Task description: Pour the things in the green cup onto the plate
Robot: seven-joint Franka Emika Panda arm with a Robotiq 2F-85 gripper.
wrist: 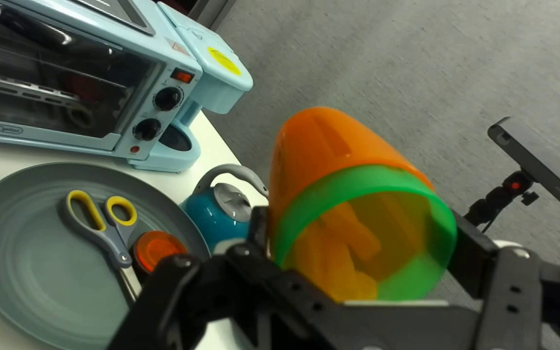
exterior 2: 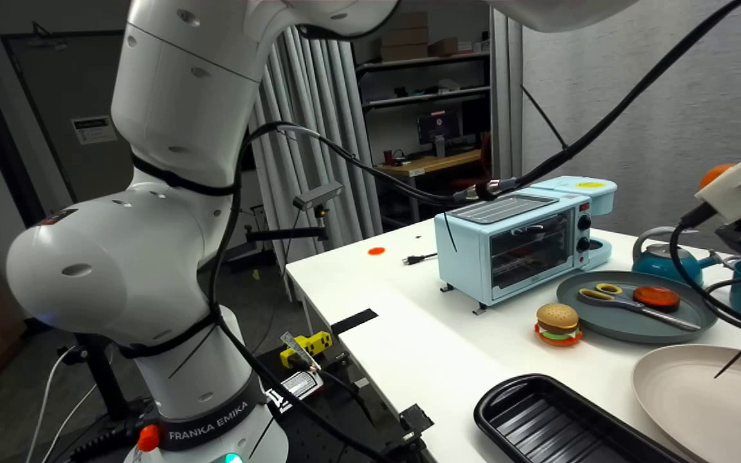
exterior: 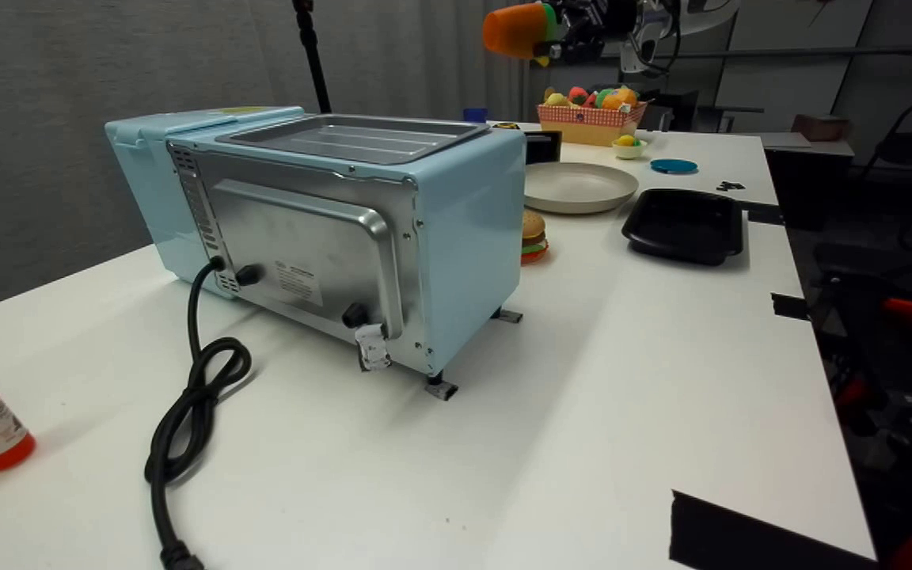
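Wrist view: the black claw (wrist: pixel 365 238) is grasping a green-rimmed orange cup (wrist: pixel 353 180), pressing it from opposite sides near the rim, and yellow-orange bits (wrist: pixel 333 262) are lying inside against the lower wall. The cup's mouth is facing back toward the wrist; in an exterior view the cup is hanging almost level in the air, a spot of yellow showing under its rim, perhaps a bit about to drop. Holding it by the sides is probably leaving the mouth uncovered so that a turn of the wrist can tip it, and the pour is seemingly just starting. A wide cream plate (exterior: pixel 580 188) is resting flat on the white surface (exterior: pixel 622 396), presumably set out to catch the bits; none are showing on it. Whether the cup is hanging straight above it, I cannot tell. Toward the surface's edge, a ridged black tray (exterior 2: pixel 538 418) is lying just beside the plate, while a toy hamburger (exterior 2: pixel 558 323) and a dark gray plate (exterior 2: pixel 602 325) carrying scissors (wrist: pixel 107 243) are sitting near it, so stray bits may be landing among these. The cup is hanging higher than the toaster oven (exterior: pixel 313 237), probably leaving room for sideways moves, but a camera on a stand (wrist: pixel 540 167) is standing beyond the cup, possibly limiting a wide swing.
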